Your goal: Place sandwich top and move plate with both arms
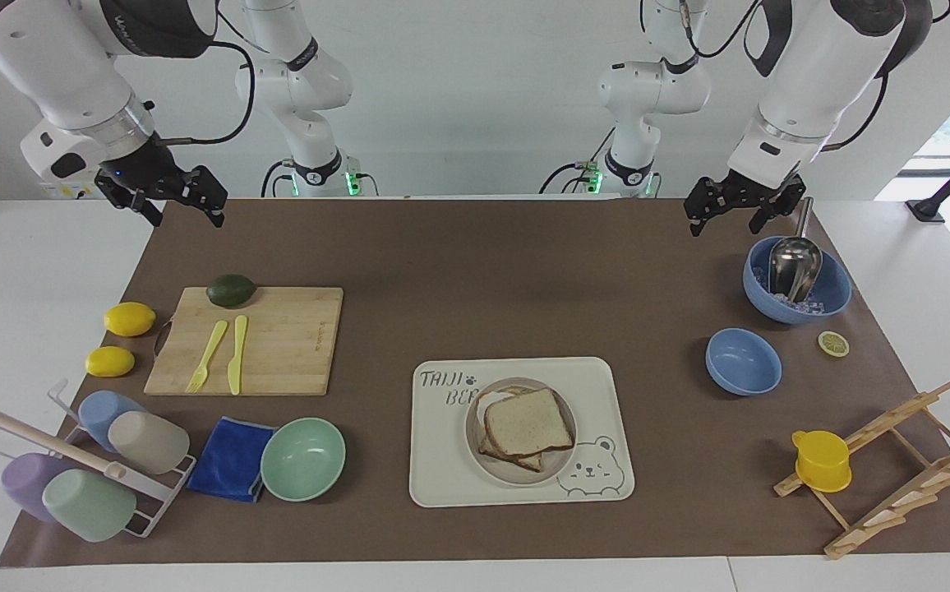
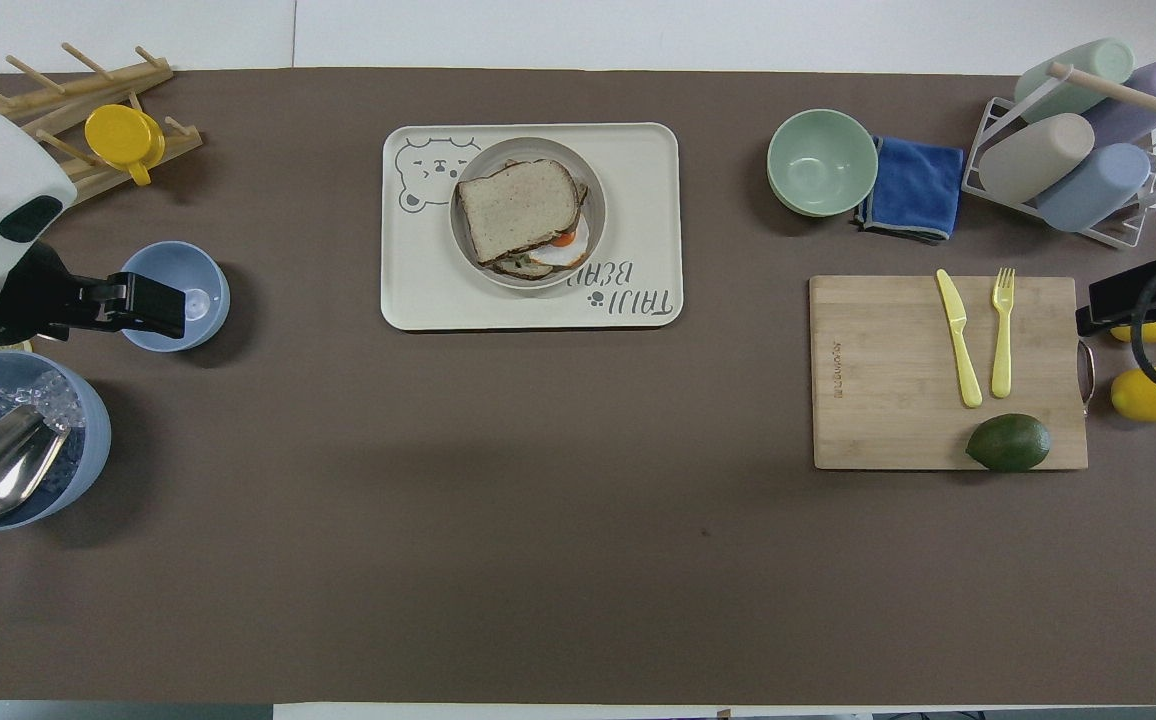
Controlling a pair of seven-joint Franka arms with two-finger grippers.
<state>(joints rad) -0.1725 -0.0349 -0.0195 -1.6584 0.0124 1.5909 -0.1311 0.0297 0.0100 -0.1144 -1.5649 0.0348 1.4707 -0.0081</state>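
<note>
The sandwich top (image 1: 527, 425), a plain bread slice, lies on the stacked sandwich on the round plate (image 1: 475, 448). The plate stands on the cream bear-print tray (image 1: 442, 481). In the overhead view the slice (image 2: 518, 208) covers most of the plate (image 2: 595, 200), and a bit of fried egg (image 2: 563, 255) shows beneath it. My left gripper (image 1: 721, 228) is open and empty, up in the air beside the large blue bowl; in the overhead view the left gripper (image 2: 163, 307) overlaps the small blue bowl. My right gripper (image 1: 186, 219) is open and empty, waiting high over the mat's corner; it also shows in the overhead view (image 2: 1103, 305).
A large blue bowl with ice and a metal scoop (image 1: 832, 300), a small blue bowl (image 1: 742, 362), a lemon slice (image 1: 833, 343) and a wooden rack with a yellow cup (image 1: 822, 460) are at the left arm's end. A cutting board (image 1: 278, 345), mint bowl (image 1: 302, 458) and cup rack (image 1: 89, 460) are at the right arm's end.
</note>
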